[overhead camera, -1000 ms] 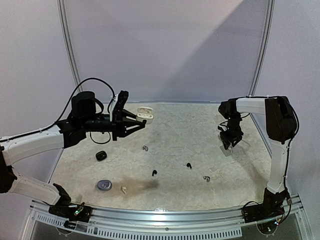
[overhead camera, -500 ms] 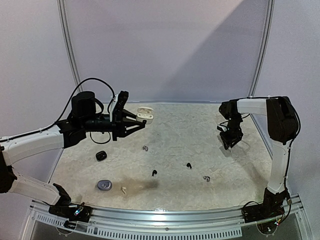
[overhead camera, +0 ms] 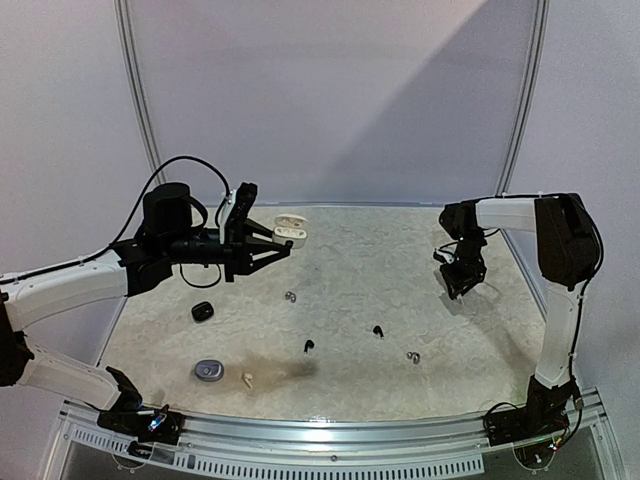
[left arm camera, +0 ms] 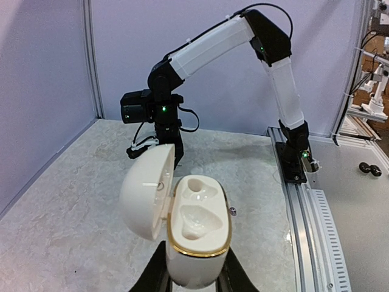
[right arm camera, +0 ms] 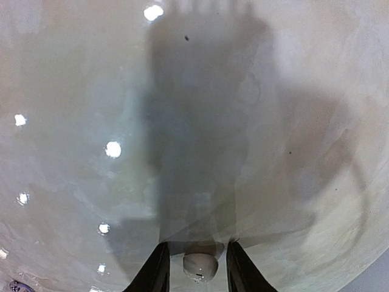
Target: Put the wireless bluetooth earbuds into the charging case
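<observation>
My left gripper (overhead camera: 281, 241) (left arm camera: 194, 277) is shut on an open white charging case (overhead camera: 290, 230) (left arm camera: 197, 228) and holds it above the table's back left; its lid (left arm camera: 146, 194) stands open and both wells are empty. My right gripper (overhead camera: 463, 287) (right arm camera: 197, 263) points down at the table on the right, open, its fingers either side of a white earbud (right arm camera: 200, 267) without touching it. On the table lie a silvery bud (overhead camera: 291, 296), two black buds (overhead camera: 309, 345) (overhead camera: 378, 330), another silvery bud (overhead camera: 413, 357) and a white bud (overhead camera: 247, 379).
A closed black case (overhead camera: 202, 311) and a grey case (overhead camera: 209, 370) lie at the front left. The right arm (left arm camera: 164, 112) shows ahead in the left wrist view. A metal rail (overhead camera: 330, 428) runs along the near edge.
The right gripper has shifted very slightly over its spot on the table. The left arm and the white case have not moved.
</observation>
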`<state>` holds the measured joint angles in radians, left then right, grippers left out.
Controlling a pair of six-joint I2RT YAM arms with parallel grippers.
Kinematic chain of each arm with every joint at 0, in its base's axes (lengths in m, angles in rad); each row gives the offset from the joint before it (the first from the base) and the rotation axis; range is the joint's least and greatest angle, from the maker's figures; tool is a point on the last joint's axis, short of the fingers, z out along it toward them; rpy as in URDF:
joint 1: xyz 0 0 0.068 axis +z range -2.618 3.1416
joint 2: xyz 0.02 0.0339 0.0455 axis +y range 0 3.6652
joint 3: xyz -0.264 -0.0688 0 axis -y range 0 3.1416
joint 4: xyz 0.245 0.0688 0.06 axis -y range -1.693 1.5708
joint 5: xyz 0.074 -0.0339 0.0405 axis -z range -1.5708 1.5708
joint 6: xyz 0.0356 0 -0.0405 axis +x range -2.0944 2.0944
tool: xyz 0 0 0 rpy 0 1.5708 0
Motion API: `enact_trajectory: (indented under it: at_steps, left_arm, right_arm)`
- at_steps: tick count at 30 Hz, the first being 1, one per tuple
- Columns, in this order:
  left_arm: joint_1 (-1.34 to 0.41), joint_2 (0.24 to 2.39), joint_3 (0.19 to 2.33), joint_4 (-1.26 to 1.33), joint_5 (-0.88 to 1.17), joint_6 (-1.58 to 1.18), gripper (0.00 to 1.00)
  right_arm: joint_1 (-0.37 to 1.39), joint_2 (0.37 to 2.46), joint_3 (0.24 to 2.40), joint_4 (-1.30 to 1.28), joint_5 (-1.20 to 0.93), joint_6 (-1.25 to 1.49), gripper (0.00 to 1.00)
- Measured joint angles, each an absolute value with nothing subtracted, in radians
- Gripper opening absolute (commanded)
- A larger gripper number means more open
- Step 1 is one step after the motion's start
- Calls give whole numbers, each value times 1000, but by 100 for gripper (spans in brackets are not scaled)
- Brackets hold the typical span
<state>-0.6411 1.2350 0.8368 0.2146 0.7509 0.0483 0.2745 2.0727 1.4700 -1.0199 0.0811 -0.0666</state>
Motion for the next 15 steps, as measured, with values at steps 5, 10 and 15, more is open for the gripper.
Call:
enact_trajectory:
  at_steps: [5, 10, 15]
  left_arm:
    - [-641, 1235, 837, 213, 751, 52, 0]
    - [-641, 1235, 837, 212, 751, 55, 0]
    - [-641, 1235, 837, 212, 751, 59, 0]
  right_arm:
    - [274, 2066, 1460, -1015, 81, -78, 32]
    - [274, 2064, 1457, -1011, 79, -87, 31]
    - [273, 2055, 1442, -1008, 75, -93, 30]
